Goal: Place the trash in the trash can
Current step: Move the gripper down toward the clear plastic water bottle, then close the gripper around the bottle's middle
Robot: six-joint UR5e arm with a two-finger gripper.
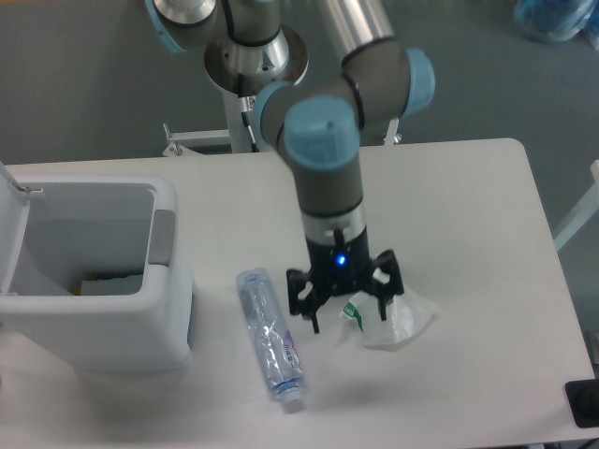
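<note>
A wrinkly whitish plastic bag (401, 319) with a green mark lies on the white table, right of centre. My gripper (348, 323) is open and down over the bag's left part, one finger left of the bag and the other on its green-marked side. The arm hides part of the bag. A clear bluish bottle (270, 335) with a label lies flat just left of the gripper, cap toward the front edge. The white trash can (140, 327) stands at the left with its lid up and its mouth open.
Something yellowish and white lies at the bottom of the can. The arm's base column (253, 103) stands behind the table's far edge. A dark object (582, 402) sits at the front right corner.
</note>
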